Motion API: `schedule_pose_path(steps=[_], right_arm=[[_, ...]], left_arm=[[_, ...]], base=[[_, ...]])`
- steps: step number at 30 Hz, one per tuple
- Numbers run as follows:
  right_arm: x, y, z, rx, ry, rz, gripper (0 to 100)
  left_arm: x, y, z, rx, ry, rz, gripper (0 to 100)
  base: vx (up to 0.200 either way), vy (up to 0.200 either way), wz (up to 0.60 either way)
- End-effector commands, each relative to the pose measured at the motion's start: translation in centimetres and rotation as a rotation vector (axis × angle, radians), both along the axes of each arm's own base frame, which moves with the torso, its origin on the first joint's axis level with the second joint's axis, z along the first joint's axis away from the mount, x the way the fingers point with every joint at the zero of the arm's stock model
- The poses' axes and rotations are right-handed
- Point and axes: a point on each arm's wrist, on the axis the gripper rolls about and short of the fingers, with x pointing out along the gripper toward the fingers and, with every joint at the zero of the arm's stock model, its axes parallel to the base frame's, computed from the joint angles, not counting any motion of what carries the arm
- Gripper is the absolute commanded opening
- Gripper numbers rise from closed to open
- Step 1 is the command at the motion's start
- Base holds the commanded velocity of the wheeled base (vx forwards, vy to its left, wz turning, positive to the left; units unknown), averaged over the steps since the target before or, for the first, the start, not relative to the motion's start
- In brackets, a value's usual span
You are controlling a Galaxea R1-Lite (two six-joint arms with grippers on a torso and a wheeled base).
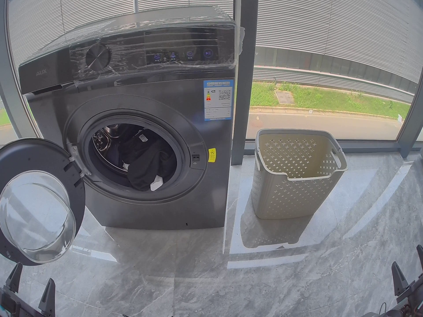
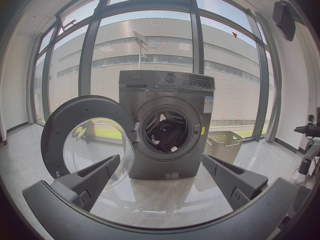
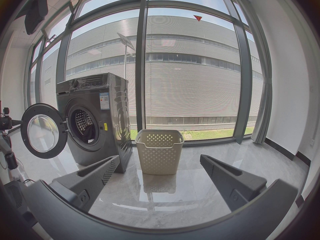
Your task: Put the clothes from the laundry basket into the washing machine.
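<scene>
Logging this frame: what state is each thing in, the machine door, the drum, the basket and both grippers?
washing machine door: swung wide open, on the robot's left.
drum: loaded, with dark clothes lying at its mouth.
laundry basket: upright, no clothes visible inside.
left gripper: open, holding nothing.
right gripper: open, holding nothing.
</scene>
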Motion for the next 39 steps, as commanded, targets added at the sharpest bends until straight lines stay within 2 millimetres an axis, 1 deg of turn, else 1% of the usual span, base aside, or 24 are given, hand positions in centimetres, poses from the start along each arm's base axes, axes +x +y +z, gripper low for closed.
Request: schedule_pose_path(steps=[1,39], right_arm=[[0.01,0.00,-0.44,0.000,0.002,0.000,100],[0.01,0.00,-0.44,0.000,0.002,0.000,100]], left_arm=[[-0.14,0.00,0.00,0.000,-0.018,-0.001,100],[-0.13,0.00,-0.03,-0.003,-0.018,0.000,100]], base=[[0.000,0.200,0.00],[0.000,0.200,0.00]])
